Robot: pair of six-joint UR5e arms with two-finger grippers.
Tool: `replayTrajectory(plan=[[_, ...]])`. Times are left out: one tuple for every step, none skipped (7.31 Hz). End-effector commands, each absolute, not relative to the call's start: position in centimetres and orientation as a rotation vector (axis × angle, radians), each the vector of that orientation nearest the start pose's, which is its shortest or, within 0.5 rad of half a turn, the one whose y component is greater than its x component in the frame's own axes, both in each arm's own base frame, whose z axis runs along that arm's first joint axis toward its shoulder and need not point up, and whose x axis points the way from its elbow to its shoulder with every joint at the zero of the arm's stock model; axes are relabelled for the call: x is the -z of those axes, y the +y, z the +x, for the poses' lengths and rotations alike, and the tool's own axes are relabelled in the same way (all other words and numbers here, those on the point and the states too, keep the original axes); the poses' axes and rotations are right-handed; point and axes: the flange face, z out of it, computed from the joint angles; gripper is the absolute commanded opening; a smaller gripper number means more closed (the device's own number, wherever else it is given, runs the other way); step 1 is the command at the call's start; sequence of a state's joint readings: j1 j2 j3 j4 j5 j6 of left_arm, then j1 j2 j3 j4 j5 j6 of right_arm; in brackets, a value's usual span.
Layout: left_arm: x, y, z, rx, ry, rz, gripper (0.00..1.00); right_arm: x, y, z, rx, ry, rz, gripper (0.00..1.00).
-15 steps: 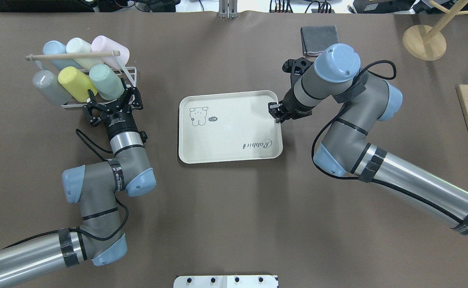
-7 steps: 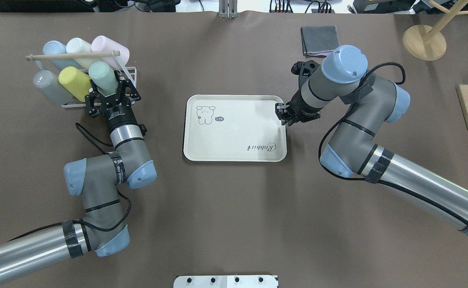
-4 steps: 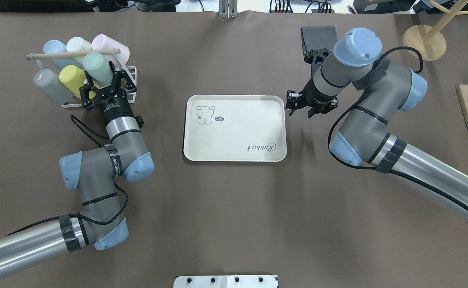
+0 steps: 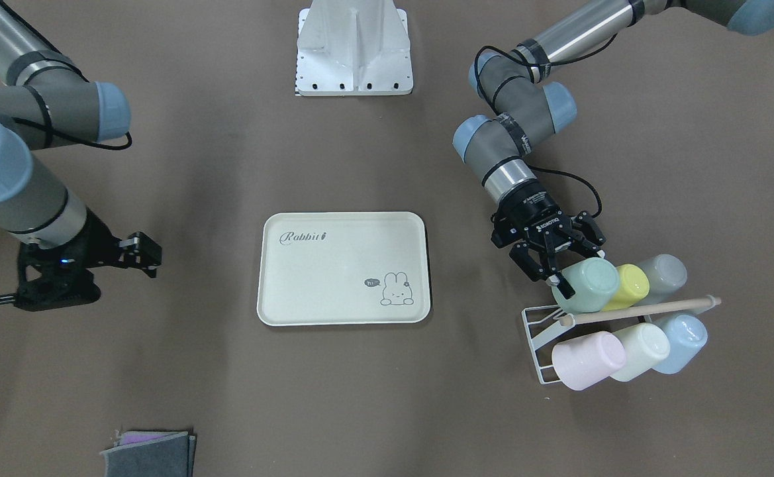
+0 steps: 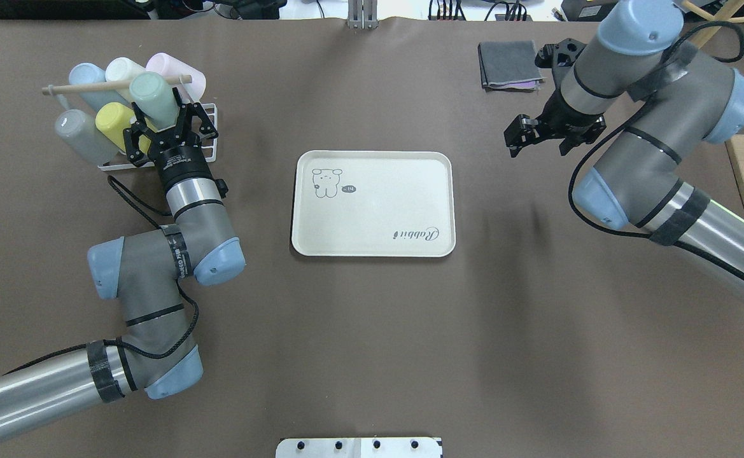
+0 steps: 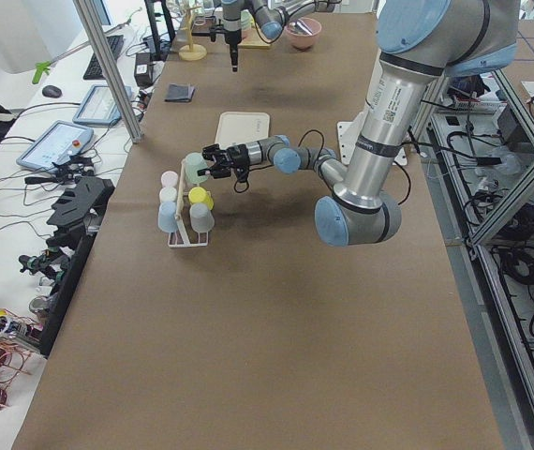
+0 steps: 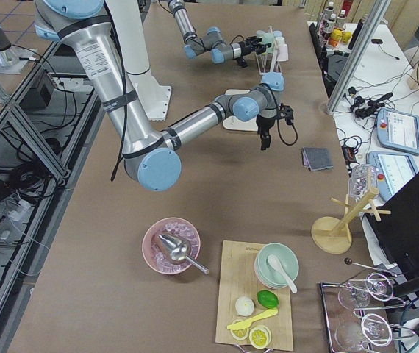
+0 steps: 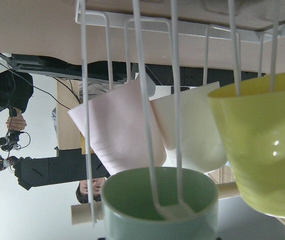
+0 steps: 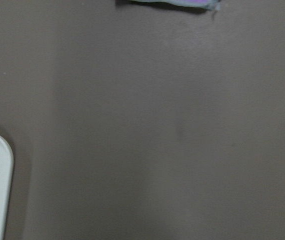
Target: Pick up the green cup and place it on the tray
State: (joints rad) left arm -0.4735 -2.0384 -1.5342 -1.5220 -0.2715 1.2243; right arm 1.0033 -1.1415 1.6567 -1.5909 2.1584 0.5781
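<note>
The sage green cup [image 5: 154, 97] is upside down in the white wire rack [image 5: 211, 135] at the table's far left, raised above the yellow cup [image 5: 112, 119]. My left gripper [image 5: 163, 124] is shut on the sides of its body. The left wrist view shows the green cup's open mouth [image 8: 160, 205] with a rack wire still inside it. The cream Rabbit tray [image 5: 372, 210] lies flat at the table's middle, with nothing on it. My right gripper [image 5: 534, 141] is open and empty, above the bare table to the right of the tray.
The rack also holds grey [image 5: 74, 130], blue [image 5: 84, 79], cream [image 5: 120, 67] and pink [image 5: 192, 77] cups under a wooden dowel [image 5: 79, 88]. A folded grey cloth [image 5: 508, 63] lies beyond my right gripper. A wooden stand and board are at the far right.
My right gripper dragged the tray a little to the right, let go of its rim, opened and withdrew to the right. My left gripper closed on the green cup and moved it further away, over the rack.
</note>
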Motion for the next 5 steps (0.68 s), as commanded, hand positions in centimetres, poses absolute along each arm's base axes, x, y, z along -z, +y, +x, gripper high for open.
replayTrajectory(plan=[[-33.1, -48.3, 43.6, -1.675, -1.515, 0.326, 0.14, -41.4, -56.2, -17.3, 0.167, -0.663, 0.058, 1.0], [-31.7, -47.4, 41.9, -1.655, -1.511, 0.362, 0.14, -44.2, -54.9, -12.2, 0.189, -0.64, 0.025, 1.0], [-30.1, -46.8, 40.8, -1.632, -1.508, 0.41, 0.12, -48.3, -53.8, -6.1, 0.279, -0.62, 0.046, 1.0], [-27.7, -46.2, 39.6, -1.602, -1.511, 0.481, 0.11, -52.3, -51.6, -0.3, 0.246, -0.607, 0.021, 1.0], [-26.1, -45.7, 38.8, -1.52, -1.456, 0.646, 0.08, -53.6, -50.8, 4.3, 0.161, -0.59, 0.038, 1.0]])
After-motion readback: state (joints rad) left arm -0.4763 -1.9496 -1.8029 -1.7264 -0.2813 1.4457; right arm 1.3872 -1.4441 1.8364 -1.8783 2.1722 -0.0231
